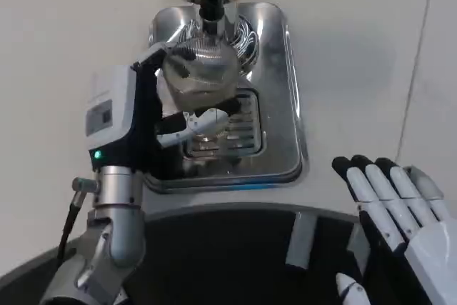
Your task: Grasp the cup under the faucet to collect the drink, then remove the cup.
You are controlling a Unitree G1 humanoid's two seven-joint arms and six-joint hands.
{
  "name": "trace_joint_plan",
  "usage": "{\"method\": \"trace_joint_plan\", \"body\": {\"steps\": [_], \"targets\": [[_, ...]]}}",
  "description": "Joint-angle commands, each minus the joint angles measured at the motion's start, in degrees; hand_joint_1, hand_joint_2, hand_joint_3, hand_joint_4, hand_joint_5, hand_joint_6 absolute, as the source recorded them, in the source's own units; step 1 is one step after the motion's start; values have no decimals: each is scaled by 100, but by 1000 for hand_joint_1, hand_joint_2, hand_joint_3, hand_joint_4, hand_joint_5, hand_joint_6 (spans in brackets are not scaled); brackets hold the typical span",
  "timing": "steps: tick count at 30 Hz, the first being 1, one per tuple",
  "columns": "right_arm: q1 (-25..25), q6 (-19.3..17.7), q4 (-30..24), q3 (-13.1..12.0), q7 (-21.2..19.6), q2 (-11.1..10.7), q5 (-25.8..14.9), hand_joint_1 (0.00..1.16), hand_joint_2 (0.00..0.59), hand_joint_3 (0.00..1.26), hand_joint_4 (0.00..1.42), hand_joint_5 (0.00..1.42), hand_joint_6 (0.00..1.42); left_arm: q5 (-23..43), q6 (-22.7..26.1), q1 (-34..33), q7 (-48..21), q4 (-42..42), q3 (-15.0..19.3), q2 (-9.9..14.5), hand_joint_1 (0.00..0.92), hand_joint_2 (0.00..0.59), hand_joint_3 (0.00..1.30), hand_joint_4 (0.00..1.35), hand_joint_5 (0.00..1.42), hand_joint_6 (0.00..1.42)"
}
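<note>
1. On the left you have one left hand [161, 105], on a silver forearm rising from the near-left corner. Its fingers wrap around the single cup [200, 71], so it is grasping the cup.
2. You see one cup, clear and rounded, held directly under the one black faucet [211, 1]. It sits above the drip tray, at the centre of the scene toward the far side. Whether there is drink inside you cannot tell.
3. Under the cup you have one shiny metal drip tray [285, 83] with one slotted grate [239, 133] in its near half. The tray lies on the white table [71, 26].
4. Along the near edge runs one dark curved ledge [228, 255].
5. On the near right you have one right hand [396, 208], well apart from the tray. Its fingers are stretched out and spread, holding nothing, so it is released.
</note>
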State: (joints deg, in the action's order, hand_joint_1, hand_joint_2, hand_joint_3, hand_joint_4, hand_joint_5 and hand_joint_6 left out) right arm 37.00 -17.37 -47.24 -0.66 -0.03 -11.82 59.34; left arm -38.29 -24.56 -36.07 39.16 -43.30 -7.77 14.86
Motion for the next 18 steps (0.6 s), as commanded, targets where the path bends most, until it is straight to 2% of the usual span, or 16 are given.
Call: {"method": "trace_joint_plan", "body": {"steps": [1,2,4,7,14,18], "targets": [[-64,23,78,43,46,-17,-11,0,586,0,0,0,0,151,-257,132,-142,197,-104,208,248,49,350,239,624,770],[-70,19,87,46,47,-24,-22,0,586,0,0,0,0,170,-298,178,-189,240,-127,243,204,42,279,137,559,676],[-78,13,96,42,41,-38,-46,0,586,0,0,0,0,139,-348,246,-254,328,-211,333,141,23,199,40,472,532],[-83,8,89,29,31,-49,-85,0,586,0,0,0,0,198,-365,368,-357,492,-270,392,91,2,166,5,435,457],[-204,63,103,51,95,-24,-267,0,586,0,0,0,0,285,-337,812,-647,1240,-183,577,53,0,129,0,344,320],[-483,211,67,56,243,45,-557,0,586,0,0,0,0,83,-315,1647,-676,2350,120,1079,32,6,115,0,257,240]]}}
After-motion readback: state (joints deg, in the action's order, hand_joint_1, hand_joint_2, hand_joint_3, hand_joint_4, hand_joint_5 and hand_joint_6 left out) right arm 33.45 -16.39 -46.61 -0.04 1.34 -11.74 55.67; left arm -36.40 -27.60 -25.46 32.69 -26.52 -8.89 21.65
